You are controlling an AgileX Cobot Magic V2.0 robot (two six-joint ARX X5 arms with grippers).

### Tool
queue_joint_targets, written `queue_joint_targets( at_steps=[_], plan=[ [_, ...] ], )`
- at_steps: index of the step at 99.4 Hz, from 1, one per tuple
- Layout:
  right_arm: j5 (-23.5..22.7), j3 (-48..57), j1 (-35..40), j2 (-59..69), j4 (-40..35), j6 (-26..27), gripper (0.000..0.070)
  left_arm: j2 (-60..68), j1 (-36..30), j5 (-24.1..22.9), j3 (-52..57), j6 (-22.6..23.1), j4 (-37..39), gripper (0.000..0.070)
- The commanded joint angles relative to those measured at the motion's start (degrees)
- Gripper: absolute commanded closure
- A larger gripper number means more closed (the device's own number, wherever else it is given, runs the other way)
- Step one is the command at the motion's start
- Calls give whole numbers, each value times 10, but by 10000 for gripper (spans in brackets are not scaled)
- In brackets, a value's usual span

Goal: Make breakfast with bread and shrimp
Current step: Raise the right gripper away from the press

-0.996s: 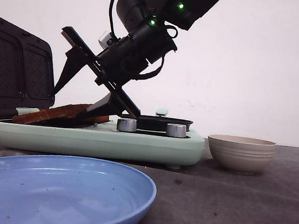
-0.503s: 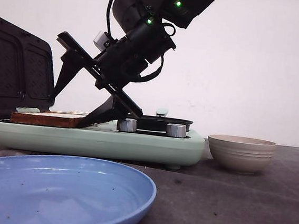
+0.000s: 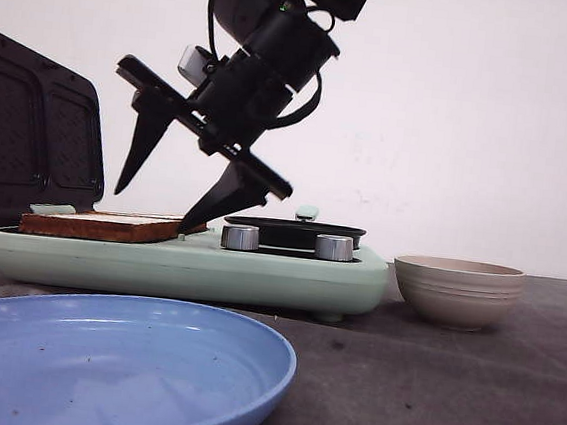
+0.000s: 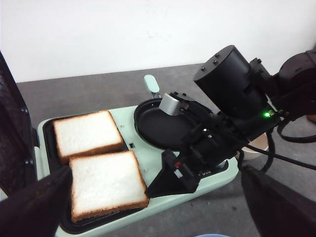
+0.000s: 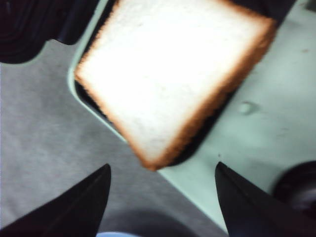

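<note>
Two slices of bread lie flat side by side in the dark tray of the mint-green breakfast maker. From the front they show as one brown edge. My right gripper hangs open just above the near slice, holding nothing. In the right wrist view that slice lies in the upper middle, beyond the spread right gripper. My left gripper is open and empty, held back from the machine over the table. The shrimp are out of view.
The machine's black lid stands open at the left. A round black pan and two metal knobs sit on its right half. A beige bowl stands to the right, its contents hidden. A blue plate lies in front.
The near slice, tilted in my right gripper a second ago, now lies flat in the tray. My right gripper has let go, opened wide and risen a little.
</note>
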Motion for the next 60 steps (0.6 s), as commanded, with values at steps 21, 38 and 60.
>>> queue_joint_targets(
  at_steps=[21, 38, 60],
  plan=[
    [83, 18, -11, -70, -15, -94, 284, 2, -2, -14, 8, 1, 6, 73],
    [102, 18, -35, -127, -30, -132, 284, 2, -2, -16, 8, 1, 6, 73],
    [147, 17, -54, -201, -71, -193, 285, 2, -2, -19, 8, 1, 6, 73]
  ],
)
